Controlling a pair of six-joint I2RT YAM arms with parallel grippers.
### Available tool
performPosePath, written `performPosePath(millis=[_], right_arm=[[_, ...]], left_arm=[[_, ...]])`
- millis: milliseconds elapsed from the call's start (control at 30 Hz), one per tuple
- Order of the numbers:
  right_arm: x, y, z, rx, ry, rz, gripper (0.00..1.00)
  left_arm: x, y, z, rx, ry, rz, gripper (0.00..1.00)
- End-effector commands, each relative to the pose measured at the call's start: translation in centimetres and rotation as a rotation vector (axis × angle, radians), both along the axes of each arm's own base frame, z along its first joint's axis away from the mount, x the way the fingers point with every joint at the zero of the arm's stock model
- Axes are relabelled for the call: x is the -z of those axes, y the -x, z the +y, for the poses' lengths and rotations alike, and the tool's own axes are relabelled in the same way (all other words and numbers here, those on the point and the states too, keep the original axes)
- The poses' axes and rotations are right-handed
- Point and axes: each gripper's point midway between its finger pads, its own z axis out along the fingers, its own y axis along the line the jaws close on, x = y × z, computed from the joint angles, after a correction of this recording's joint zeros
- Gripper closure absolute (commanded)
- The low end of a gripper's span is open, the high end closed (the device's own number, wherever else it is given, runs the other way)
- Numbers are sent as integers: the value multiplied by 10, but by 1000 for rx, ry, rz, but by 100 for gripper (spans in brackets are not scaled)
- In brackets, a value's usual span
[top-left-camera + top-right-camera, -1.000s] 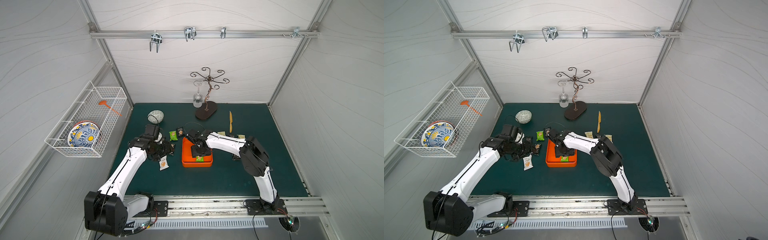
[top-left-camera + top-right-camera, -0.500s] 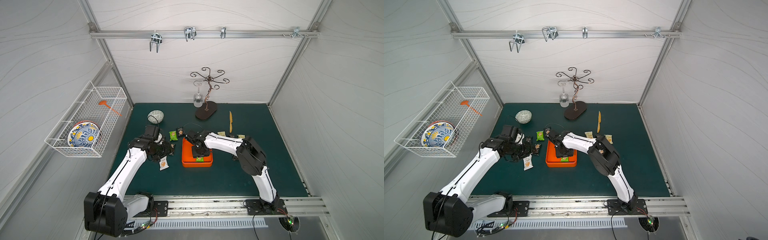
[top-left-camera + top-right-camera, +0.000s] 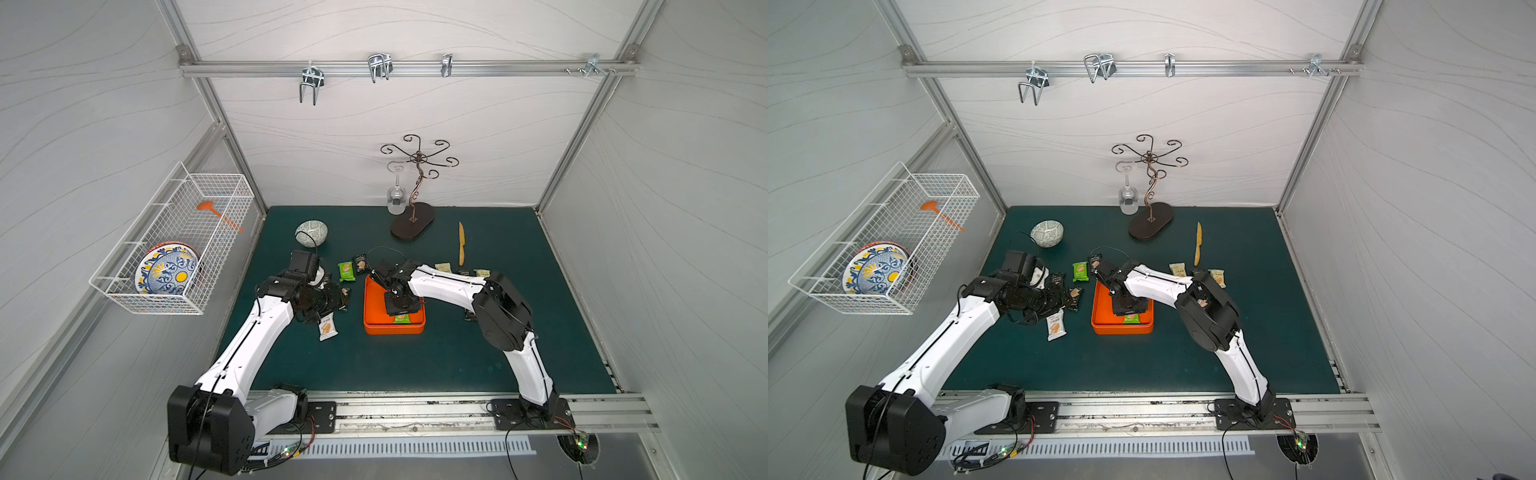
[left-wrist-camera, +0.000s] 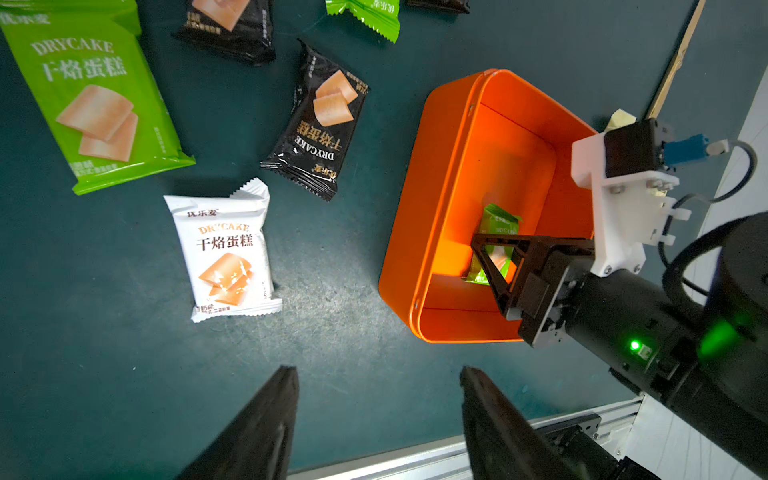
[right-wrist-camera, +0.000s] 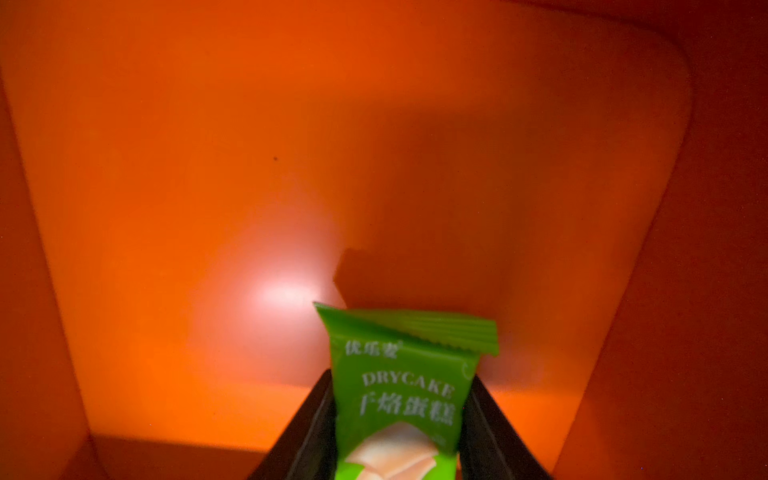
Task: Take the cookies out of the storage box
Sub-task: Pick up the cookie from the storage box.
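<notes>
Right gripper (image 5: 401, 409) down inside storage box (image 3: 392, 331), jaws pressed on both side edges of green packet (image 5: 399, 374), packet upright between fingers. Blurry close view: cannot tell if packet is clear of box floor. No other packet visible in box. Left gripper (image 4: 376, 374) jaws apart, nothing between, over green mat (image 4: 104, 374) just beside box. White packet (image 4: 226, 249) and black packet (image 4: 320, 124) lie on mat outside box.
</notes>
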Motion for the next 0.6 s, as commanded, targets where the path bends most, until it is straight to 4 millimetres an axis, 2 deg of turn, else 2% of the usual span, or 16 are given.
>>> performPosePath(millis=[0, 300, 433, 567], right_arm=[[-30, -2, 4, -18, -19, -37, 54], [-81, -16, 8, -49, -77, -112, 54], [-102, -24, -2, -46, -96, -141, 55], [-117, -32, -21, -35, -103, -156, 55]], left_arm=[[-6, -2, -1, 18, 6, -33, 34], [-4, -2, 1, 14, -9, -21, 34], [-6, -3, 3, 7, -21, -25, 34], [-7, -4, 5, -9, -26, -27, 34]])
